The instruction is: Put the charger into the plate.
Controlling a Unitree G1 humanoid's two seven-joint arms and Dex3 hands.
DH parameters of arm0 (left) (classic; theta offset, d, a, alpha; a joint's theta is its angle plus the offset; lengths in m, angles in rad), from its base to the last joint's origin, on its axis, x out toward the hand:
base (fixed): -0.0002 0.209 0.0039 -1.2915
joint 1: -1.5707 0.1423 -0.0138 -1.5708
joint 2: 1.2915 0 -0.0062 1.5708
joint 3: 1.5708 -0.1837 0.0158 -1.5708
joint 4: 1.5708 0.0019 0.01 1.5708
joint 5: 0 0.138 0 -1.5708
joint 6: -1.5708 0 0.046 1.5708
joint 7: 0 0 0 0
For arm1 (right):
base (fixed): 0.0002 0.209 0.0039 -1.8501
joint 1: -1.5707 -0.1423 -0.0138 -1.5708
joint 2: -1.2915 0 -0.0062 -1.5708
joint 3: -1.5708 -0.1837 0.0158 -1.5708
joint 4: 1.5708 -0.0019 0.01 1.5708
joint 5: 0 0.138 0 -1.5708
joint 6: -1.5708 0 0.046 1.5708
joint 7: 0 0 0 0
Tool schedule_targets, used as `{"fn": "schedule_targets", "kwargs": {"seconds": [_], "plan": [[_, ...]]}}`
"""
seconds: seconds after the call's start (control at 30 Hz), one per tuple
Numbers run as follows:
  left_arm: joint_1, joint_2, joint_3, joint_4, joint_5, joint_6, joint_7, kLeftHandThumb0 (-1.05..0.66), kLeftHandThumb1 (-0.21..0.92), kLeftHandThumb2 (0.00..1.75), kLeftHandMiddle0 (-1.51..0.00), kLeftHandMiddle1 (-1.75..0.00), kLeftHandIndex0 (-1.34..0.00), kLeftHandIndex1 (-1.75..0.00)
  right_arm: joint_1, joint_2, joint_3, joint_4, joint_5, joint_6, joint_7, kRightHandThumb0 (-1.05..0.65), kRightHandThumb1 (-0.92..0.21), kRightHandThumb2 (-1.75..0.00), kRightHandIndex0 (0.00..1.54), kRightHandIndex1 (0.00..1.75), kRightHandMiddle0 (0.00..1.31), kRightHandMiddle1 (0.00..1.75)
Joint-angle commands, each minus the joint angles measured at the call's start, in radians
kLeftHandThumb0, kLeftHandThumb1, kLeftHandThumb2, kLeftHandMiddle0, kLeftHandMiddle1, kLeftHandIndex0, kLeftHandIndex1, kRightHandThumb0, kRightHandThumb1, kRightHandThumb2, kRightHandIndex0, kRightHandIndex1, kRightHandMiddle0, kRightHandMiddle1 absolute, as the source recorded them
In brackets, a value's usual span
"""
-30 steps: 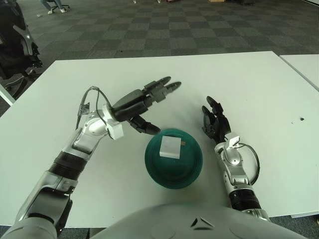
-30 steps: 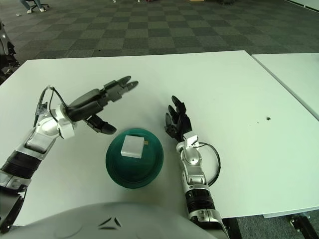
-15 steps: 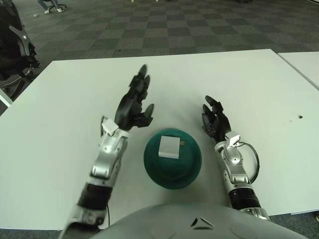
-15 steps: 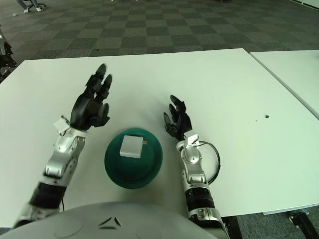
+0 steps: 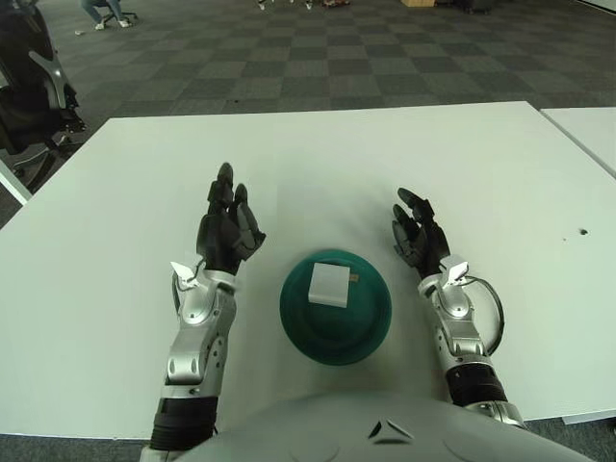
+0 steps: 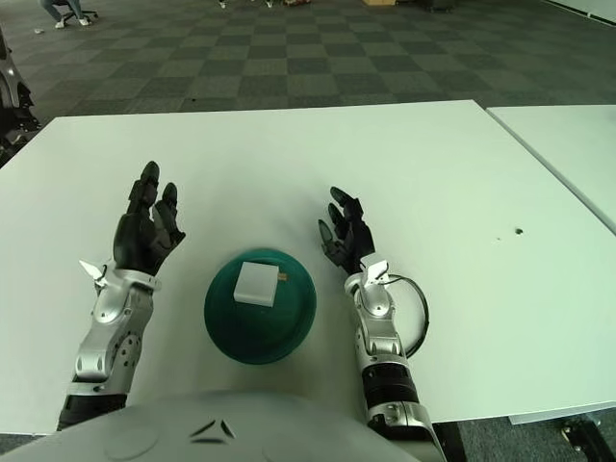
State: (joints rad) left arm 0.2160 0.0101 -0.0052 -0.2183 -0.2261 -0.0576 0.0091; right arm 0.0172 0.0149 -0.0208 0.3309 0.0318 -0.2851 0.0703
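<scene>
Charger [image 5: 329, 284], the little white square block, is sitting inside the dark green plate [image 5: 371, 330], so that part looks done. The plate's on the white table [image 5: 481, 164] near the front edge, roughly mid-width. Left hand [image 5: 227, 231] is up just off the plate's left side, fingers extended and spread, nothing in it. Right hand [image 5: 419, 237] shows on the plate's right side, fingers loose and empty too. Neither hand touches the plate or the charger.
</scene>
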Motion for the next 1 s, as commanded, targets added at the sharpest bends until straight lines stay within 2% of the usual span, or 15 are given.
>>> {"fn": "schedule_targets", "kwargs": {"seconds": [0.0, 0.17, 0.47, 0.5, 0.57, 0.67, 0.8, 0.97], "plan": [[0.028, -0.003, -0.004, 0.029, 0.069, -0.021, 0.021, -1.05, 0.92, 1.15, 0.0, 0.0, -0.02, -0.01, 0.089, 0.0, -0.008, 0.079, 0.014, 0.124, -0.001, -0.66, -0.91, -0.39, 0.26, 0.01, 0.0, 0.6], [0.093, -0.026, -0.047, 0.043, 0.141, -0.051, 0.028, -1.05, 0.92, 1.16, 0.0, 0.0, -0.03, -0.02, 0.094, -0.005, -0.011, 0.073, 0.016, 0.129, 0.001, -0.65, -0.91, -0.38, 0.27, 0.02, 0.0, 0.63], [0.16, -0.042, -0.044, 0.048, 0.178, -0.048, 0.042, -1.01, 0.92, 1.15, 0.0, 0.0, -0.07, -0.05, 0.107, -0.008, -0.009, 0.06, 0.022, 0.117, 0.009, -0.66, -0.91, -0.38, 0.28, 0.01, 0.0, 0.67], [0.165, -0.047, -0.04, 0.05, 0.183, -0.053, 0.049, -1.0, 0.92, 1.14, -0.02, 0.0, -0.07, -0.1, 0.108, -0.008, -0.008, 0.061, 0.023, 0.112, 0.012, -0.67, -0.91, -0.38, 0.28, 0.01, 0.0, 0.67], [0.172, -0.052, -0.035, 0.058, 0.2, -0.078, 0.063, -0.97, 0.92, 1.12, -0.06, -0.01, -0.03, -0.29, 0.11, -0.009, -0.007, 0.067, 0.028, 0.094, 0.023, -0.68, -0.9, -0.37, 0.28, 0.01, 0.0, 0.69], [0.179, -0.055, -0.033, 0.071, 0.217, -0.112, 0.069, -0.95, 0.92, 1.1, -0.09, -0.01, -0.01, -0.42, 0.112, -0.012, -0.005, 0.074, 0.031, 0.072, 0.037, -0.7, -0.9, -0.37, 0.27, 0.01, 0.0, 0.7], [0.196, -0.045, -0.035, 0.104, 0.233, -0.179, 0.056, -0.93, 0.92, 1.09, -0.14, -0.02, 0.0, -0.52, 0.118, -0.015, 0.0, 0.098, 0.028, 0.011, 0.056, -0.73, -0.92, -0.38, 0.25, 0.0, 0.0, 0.67], [0.216, -0.021, -0.047, 0.126, 0.234, -0.237, 0.012, -0.93, 0.92, 1.07, -0.15, -0.01, 0.0, -0.53, 0.129, -0.002, 0.006, 0.126, 0.012, -0.073, 0.041, -0.76, -0.92, -0.47, 0.21, 0.0, 0.0, 0.61]]}}
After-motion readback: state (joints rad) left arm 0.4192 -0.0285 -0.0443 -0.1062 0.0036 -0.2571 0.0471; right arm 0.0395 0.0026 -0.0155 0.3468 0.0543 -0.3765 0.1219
